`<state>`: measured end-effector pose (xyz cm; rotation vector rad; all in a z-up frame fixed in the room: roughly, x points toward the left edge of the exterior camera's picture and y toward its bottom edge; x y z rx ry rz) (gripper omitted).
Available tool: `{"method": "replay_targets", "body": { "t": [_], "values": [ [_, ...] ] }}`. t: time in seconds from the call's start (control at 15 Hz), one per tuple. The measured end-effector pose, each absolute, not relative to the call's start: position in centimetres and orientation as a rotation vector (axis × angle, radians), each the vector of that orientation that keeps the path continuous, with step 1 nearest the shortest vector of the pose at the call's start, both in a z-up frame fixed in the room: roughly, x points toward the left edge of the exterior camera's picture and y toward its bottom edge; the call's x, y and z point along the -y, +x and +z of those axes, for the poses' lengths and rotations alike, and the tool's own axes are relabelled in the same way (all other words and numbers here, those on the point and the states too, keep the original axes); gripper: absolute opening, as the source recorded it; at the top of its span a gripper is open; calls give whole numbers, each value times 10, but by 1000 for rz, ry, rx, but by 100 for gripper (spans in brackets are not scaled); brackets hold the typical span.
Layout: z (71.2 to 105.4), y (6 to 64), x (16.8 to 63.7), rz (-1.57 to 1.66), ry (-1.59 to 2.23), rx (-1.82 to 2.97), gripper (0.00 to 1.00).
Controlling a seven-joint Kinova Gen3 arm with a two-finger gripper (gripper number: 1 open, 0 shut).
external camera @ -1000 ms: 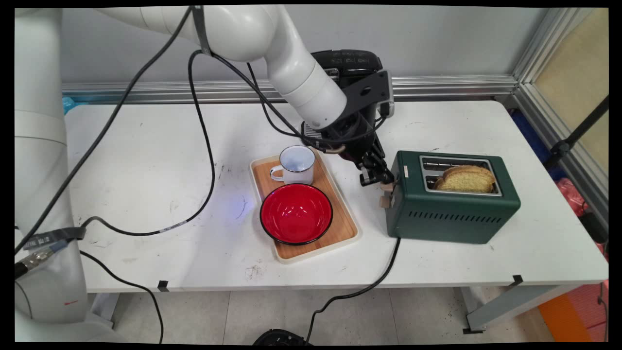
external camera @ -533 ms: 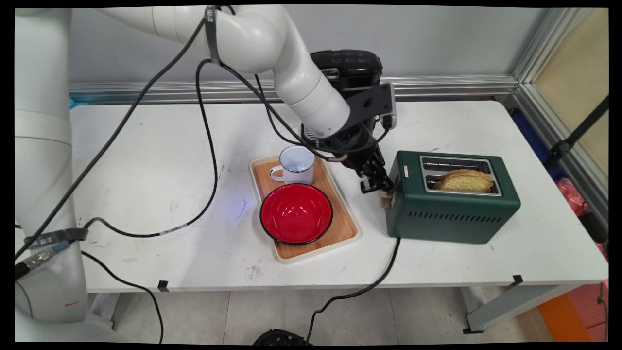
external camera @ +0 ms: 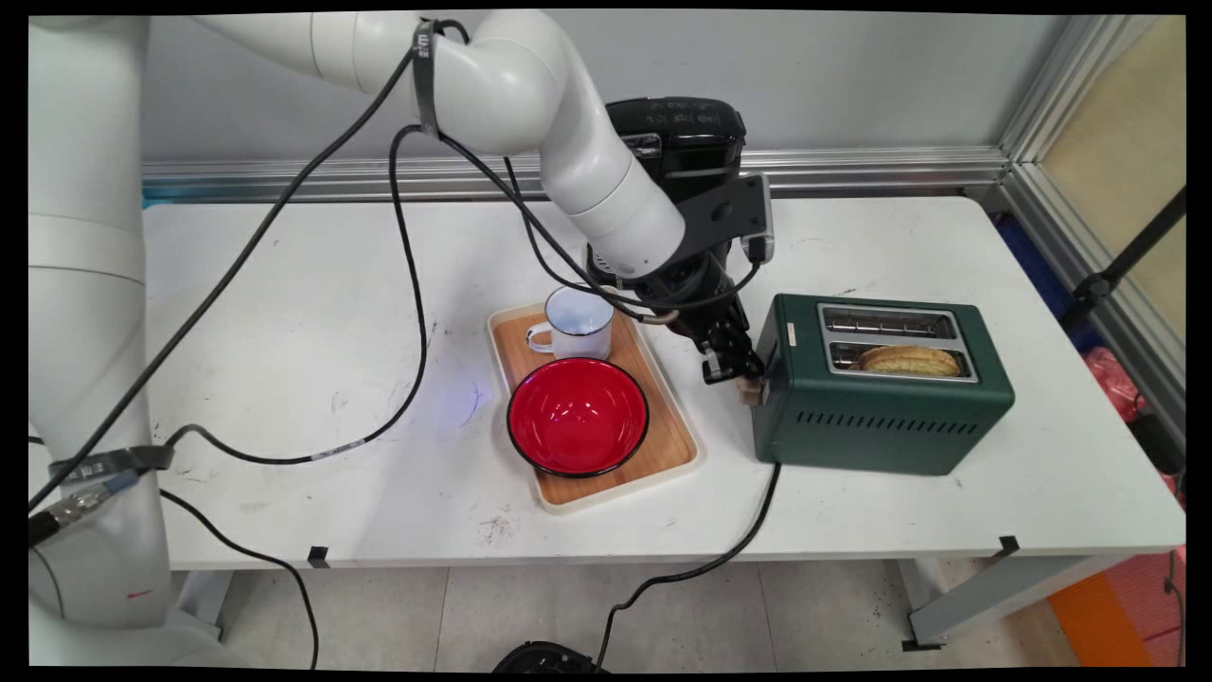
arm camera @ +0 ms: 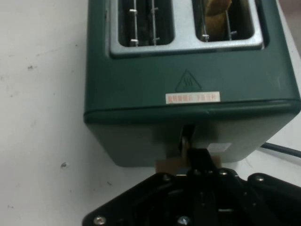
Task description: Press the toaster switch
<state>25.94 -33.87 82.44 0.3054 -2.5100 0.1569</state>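
A dark green two-slot toaster (external camera: 881,417) stands at the table's right. A slice of bread (external camera: 911,360) sits low in its near slot, only its top edge showing; the far slot is empty. My gripper (external camera: 737,371) is shut and its tips press on the wooden lever knob (external camera: 753,390) at the toaster's left end. In the hand view the toaster (arm camera: 188,75) fills the upper part. The shut gripper (arm camera: 197,157) rests on the tan lever (arm camera: 169,165) by the slot in the end wall, and the bread (arm camera: 216,14) shows in the right slot.
A wooden tray (external camera: 615,493) left of the toaster carries a white mug (external camera: 578,322) and a red bowl (external camera: 578,417). A black appliance (external camera: 682,133) stands at the back behind the arm. The toaster's cord (external camera: 701,568) hangs over the near edge.
My gripper has moved down along the toaster's left end, pushing the lever knob lower. The bread has sunk from well above the slot to nearly level with it.
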Motion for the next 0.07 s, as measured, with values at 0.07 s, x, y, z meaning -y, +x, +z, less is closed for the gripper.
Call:
{"method": "replay_targets", "body": {
  "t": [0.07],
  "values": [
    [824, 259, 339, 156, 306, 2511, 0]
  ]
}}
